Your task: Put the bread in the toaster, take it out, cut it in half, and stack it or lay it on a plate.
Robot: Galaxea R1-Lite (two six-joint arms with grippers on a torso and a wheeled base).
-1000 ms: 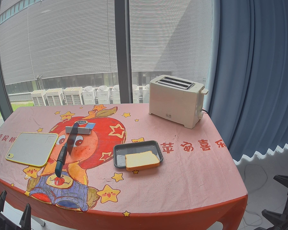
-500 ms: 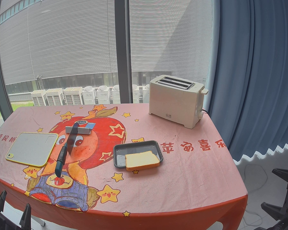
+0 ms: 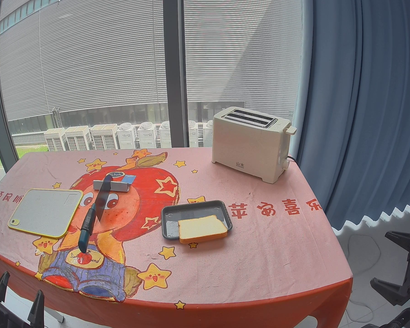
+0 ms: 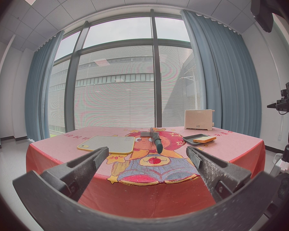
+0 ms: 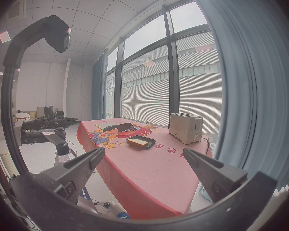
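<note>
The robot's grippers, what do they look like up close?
Both the left gripper and the right gripper are dark grey, almost black. Each has two wedge-shaped fingers that taper to pointed tips, with a rough, grainy surface and a small screw near each base. The fingers sit on a wide, curved black bar.

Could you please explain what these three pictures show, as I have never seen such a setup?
This is a two-armed robot beside a table. One picture comes from a camera on its head, looking down; the other two come from its wrists, so the black prongs there are the left end effector and right end effector, both open and empty. On the table are a toaster, a bread slice on a dark tray, a knife leaning on a small block, and a cutting board.
</note>
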